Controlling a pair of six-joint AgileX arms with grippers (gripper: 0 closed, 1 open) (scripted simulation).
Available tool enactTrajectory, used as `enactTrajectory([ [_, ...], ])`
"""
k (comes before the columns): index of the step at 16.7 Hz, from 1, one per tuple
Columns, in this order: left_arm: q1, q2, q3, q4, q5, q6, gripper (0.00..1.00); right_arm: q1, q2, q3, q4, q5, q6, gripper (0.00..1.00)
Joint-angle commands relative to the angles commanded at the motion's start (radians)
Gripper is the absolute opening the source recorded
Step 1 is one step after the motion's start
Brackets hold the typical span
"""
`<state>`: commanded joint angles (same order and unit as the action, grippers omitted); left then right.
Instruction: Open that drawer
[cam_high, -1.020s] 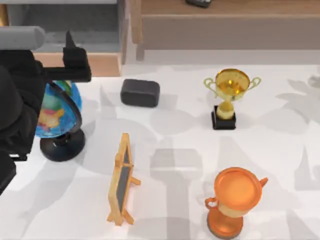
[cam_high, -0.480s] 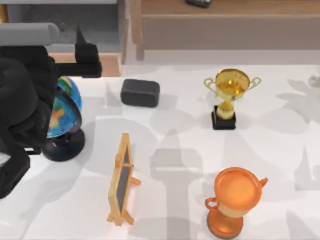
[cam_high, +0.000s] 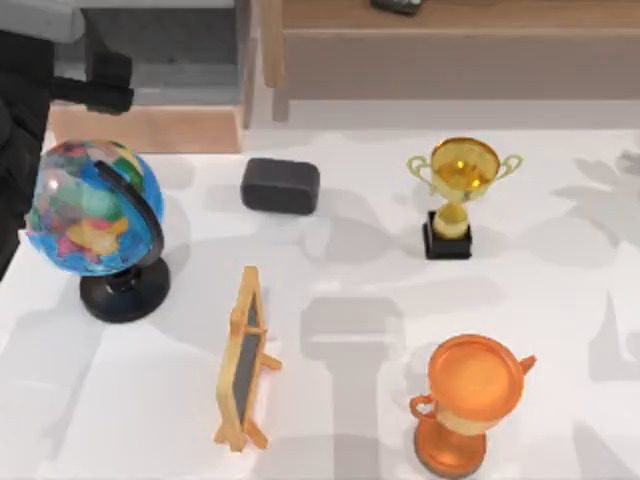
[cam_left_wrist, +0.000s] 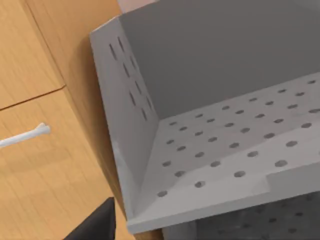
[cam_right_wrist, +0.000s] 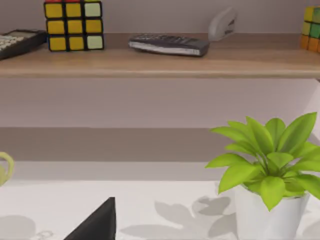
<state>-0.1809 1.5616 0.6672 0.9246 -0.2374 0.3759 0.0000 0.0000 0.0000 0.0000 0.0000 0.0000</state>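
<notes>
The drawer (cam_high: 150, 128) stands at the back left, its light-wood front panel toward the table and its grey floor (cam_high: 165, 45) showing behind it. My left gripper (cam_high: 105, 85) hovers above the drawer's left part, open and holding nothing. The left wrist view looks down on the drawer's grey perforated walls and floor (cam_left_wrist: 225, 140), with one dark fingertip (cam_left_wrist: 97, 225) at the picture's edge. A dark fingertip (cam_right_wrist: 97, 222) of my open right gripper shows in the right wrist view, facing the shelf.
A globe (cam_high: 90, 210) stands just in front of the drawer, a black box (cam_high: 280, 185) to its right. A small chalkboard (cam_high: 245, 360), a gold trophy (cam_high: 455, 190) and an orange trophy (cam_high: 470, 395) are on the table. The long shelf board (cam_high: 450, 45) runs along the back right.
My left arm has pulled back up and to the left, off the globe, which now shows whole. The drawer's front panel has not shifted.
</notes>
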Motion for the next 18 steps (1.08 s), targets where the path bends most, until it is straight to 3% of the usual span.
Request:
enactTrajectory([
  [11, 0.491, 0.561, 0.325, 0.191, 0.54, 0.931, 1.0, 0.0, 0.0, 0.0, 0.0, 0.0, 0.0, 1.0],
  [15, 0.578, 0.685, 0.408, 0.237, 0.667, 1.151, 1.0, 0.0, 0.0, 0.0, 0.0, 0.0, 0.0, 1.0],
  [18, 0.6, 0.719, 0.433, 0.25, 0.703, 1.209, 1.0, 0.0, 0.0, 0.0, 0.0, 0.0, 0.0, 1.0],
])
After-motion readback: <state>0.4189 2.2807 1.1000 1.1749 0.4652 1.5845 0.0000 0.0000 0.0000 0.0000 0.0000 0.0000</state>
